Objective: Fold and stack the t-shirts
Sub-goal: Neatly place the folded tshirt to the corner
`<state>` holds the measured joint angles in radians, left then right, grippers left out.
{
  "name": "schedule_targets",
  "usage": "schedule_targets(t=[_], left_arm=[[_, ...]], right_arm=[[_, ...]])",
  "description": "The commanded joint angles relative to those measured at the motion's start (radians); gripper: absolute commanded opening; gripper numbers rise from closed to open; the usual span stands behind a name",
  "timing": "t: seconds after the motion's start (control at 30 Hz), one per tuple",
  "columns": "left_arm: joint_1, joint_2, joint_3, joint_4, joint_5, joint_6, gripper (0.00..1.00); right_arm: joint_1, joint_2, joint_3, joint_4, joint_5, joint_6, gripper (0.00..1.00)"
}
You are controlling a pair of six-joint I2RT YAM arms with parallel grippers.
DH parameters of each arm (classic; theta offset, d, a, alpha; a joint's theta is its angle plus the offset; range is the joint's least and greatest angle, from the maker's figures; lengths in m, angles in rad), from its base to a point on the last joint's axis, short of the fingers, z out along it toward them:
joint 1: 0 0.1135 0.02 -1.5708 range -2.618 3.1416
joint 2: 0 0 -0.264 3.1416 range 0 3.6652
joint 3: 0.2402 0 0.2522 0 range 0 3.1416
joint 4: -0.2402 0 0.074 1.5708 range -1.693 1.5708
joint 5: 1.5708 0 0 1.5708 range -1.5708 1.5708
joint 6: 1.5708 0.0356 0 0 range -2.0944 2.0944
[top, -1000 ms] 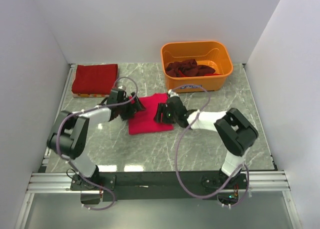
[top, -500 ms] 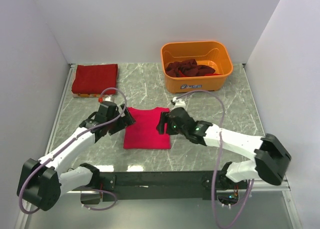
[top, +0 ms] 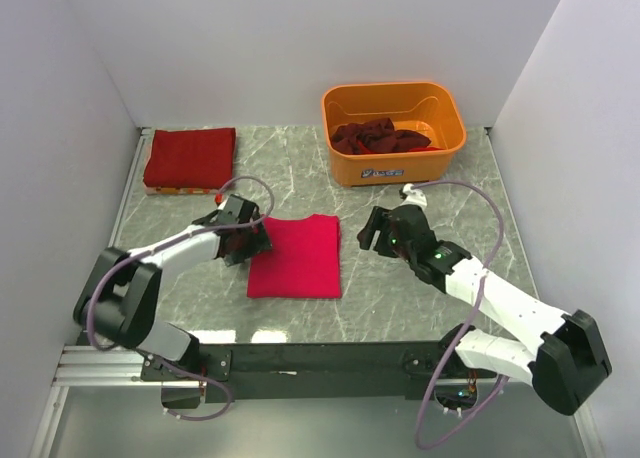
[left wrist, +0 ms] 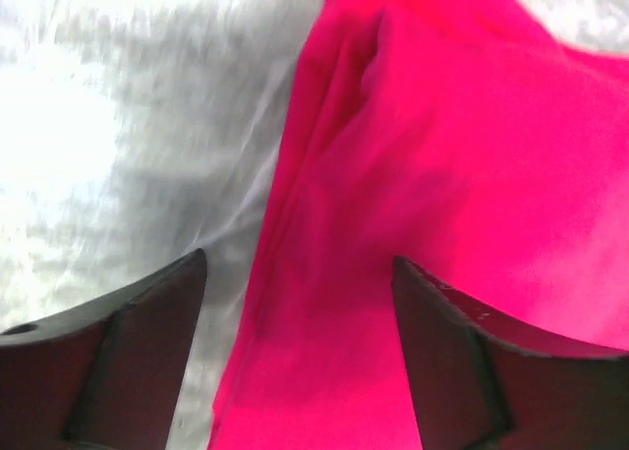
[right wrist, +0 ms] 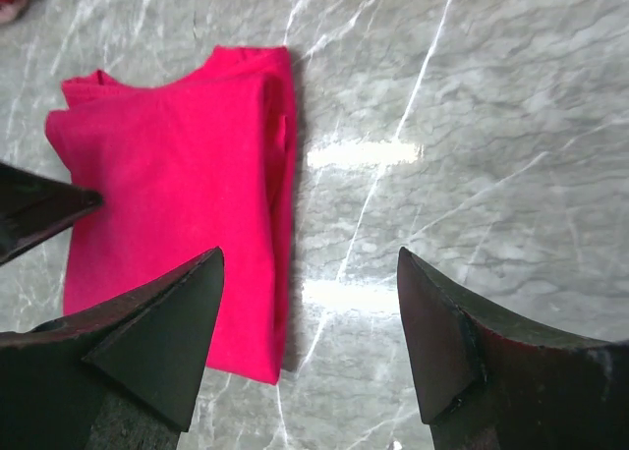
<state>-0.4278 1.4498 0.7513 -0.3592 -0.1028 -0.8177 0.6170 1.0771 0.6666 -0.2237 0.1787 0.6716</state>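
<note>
A folded bright pink t-shirt (top: 296, 257) lies flat on the marble table in the middle. It also shows in the left wrist view (left wrist: 432, 195) and the right wrist view (right wrist: 167, 185). My left gripper (top: 250, 240) is open at the shirt's left edge, its jaws straddling that edge. My right gripper (top: 372, 230) is open and empty, off to the right of the shirt, over bare marble. A folded dark red shirt (top: 190, 157) lies at the back left. More dark red shirts (top: 380, 136) are bunched in the orange bin (top: 440, 103).
The orange bin stands at the back, right of centre. The dark red folded shirt rests on a thin board by the left wall. White walls close in the table on three sides.
My right gripper has let go of the pink shirt and pulled away to the right. My left gripper has moved down along the shirt's left edge. The shirt now lies flat and square.
</note>
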Motion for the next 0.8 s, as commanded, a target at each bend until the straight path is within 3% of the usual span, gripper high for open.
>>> schedule_targets(t=[0.0,0.13,0.23,0.27,0.33,0.37,0.47,0.63,0.77], left_arm=[[-0.032,0.078,0.052,-0.001,-0.093,0.020,0.77],[-0.083,0.164,0.091,-0.040,-0.143,0.020,0.66],[-0.121,0.221,0.112,-0.069,-0.179,0.012,0.52],[-0.132,0.242,0.118,-0.072,-0.182,0.009,0.42],[-0.146,0.259,0.125,-0.081,-0.198,0.005,0.35],[-0.158,0.279,0.138,-0.090,-0.208,-0.001,0.22],[-0.175,0.320,0.180,-0.119,-0.253,-0.006,0.01],[-0.184,0.356,0.285,-0.216,-0.415,0.000,0.01],[-0.184,0.350,0.397,-0.271,-0.639,0.026,0.01]], right_arm=[[-0.025,-0.052,-0.009,-0.009,0.021,-0.029,0.77],[-0.039,-0.060,-0.018,-0.002,0.004,-0.036,0.77],[-0.049,-0.055,-0.024,0.006,-0.001,-0.041,0.77],[-0.054,-0.054,-0.028,0.014,-0.002,-0.043,0.77],[-0.062,-0.055,-0.033,0.018,-0.005,-0.047,0.77],[-0.065,-0.059,-0.038,0.023,-0.004,-0.047,0.77],[-0.079,-0.065,-0.042,0.026,0.002,-0.064,0.77],[-0.094,-0.085,-0.036,0.024,0.045,-0.102,0.77],[-0.102,-0.111,-0.044,0.034,0.094,-0.135,0.77]])
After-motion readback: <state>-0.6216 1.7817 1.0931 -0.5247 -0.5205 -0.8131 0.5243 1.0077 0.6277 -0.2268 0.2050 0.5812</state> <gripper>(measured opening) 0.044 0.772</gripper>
